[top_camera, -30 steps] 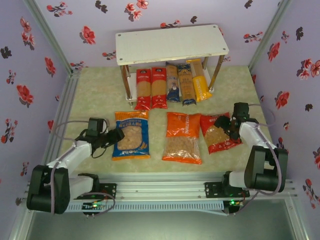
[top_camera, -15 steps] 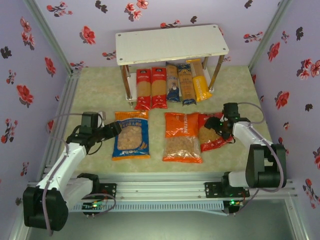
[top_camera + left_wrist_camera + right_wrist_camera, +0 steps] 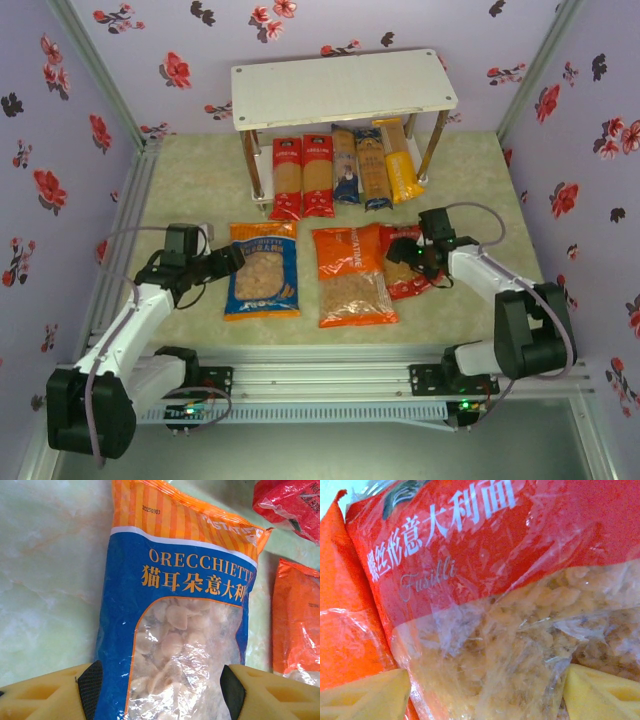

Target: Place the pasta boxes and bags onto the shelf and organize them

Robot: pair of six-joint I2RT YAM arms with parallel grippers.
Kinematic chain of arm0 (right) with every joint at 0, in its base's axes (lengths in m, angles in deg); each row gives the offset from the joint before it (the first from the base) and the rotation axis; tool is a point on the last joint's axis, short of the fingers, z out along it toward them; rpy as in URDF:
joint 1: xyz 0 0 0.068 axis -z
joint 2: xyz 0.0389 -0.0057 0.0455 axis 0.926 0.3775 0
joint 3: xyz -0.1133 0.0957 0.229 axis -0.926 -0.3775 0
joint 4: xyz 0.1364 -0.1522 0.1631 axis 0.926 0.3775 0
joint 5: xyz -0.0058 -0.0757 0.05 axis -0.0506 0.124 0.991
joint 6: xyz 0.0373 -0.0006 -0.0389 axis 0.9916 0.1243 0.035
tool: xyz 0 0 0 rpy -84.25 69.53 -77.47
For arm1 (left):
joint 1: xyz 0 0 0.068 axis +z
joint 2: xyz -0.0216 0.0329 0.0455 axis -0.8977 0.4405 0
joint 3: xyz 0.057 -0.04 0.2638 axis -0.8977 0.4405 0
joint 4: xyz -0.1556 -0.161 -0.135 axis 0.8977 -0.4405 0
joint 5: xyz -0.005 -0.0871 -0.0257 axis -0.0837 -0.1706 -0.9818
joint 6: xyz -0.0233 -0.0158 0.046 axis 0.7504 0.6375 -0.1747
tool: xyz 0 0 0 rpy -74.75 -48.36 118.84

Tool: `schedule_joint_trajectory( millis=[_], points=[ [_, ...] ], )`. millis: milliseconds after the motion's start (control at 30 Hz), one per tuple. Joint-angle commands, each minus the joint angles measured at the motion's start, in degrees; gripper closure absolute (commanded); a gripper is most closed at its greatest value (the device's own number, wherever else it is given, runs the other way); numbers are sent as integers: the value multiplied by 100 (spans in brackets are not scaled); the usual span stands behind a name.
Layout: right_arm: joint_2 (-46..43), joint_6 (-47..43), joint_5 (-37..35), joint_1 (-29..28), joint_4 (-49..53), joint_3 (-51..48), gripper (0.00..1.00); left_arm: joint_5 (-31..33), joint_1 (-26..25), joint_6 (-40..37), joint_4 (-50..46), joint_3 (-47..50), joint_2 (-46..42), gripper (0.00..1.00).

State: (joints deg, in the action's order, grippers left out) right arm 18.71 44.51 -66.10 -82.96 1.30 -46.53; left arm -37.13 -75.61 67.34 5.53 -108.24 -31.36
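Top external view: on the left of the table (image 3: 190,180), the left gripper (image 3: 232,266) is raised at the left edge of the blue bag (image 3: 263,272), which lies flat. In the left wrist view, the left gripper (image 3: 161,690) is seen with its jaws apart, the yellow fingers (image 3: 45,695) set on either side of the blue bag (image 3: 175,580) at its clear window, and the bag lies flat below them. Behind the bags, at the back centre, the shelf (image 3: 340,88) stands, and five pasta boxes (image 3: 345,168) are laid side by side under its top board, their near ends sticking out: two red, one dark blue, one tan-and-blue, one yellow-orange. Right of the blue bag and apart from it, the orange bag (image 3: 352,275) is laid flat, and the red bag (image 3: 398,285) is pressed against its right edge. The right gripper (image 3: 405,252) is placed on the red bag. In the right wrist view, the right gripper (image 3: 487,690) is shown with jaws wide apart over the red bag (image 3: 495,555), with the orange bag (image 3: 345,605) touching on the left.
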Motion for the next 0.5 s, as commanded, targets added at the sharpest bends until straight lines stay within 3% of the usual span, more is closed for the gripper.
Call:
schedule_joint_trajectory(
  millis=[0,267,467],
  points=[
    [10,129,-201,-127,797,-138,17,-94,-47,-132,39,-173,27,32],
    [-1276,-87,-945,-123,1870,309,13,-94,-107,-169,118,-160,66,33],
    [-1697,-142,-989,-204,2195,504,14,134,-606,-159,95,-202,97,33]
  ],
)
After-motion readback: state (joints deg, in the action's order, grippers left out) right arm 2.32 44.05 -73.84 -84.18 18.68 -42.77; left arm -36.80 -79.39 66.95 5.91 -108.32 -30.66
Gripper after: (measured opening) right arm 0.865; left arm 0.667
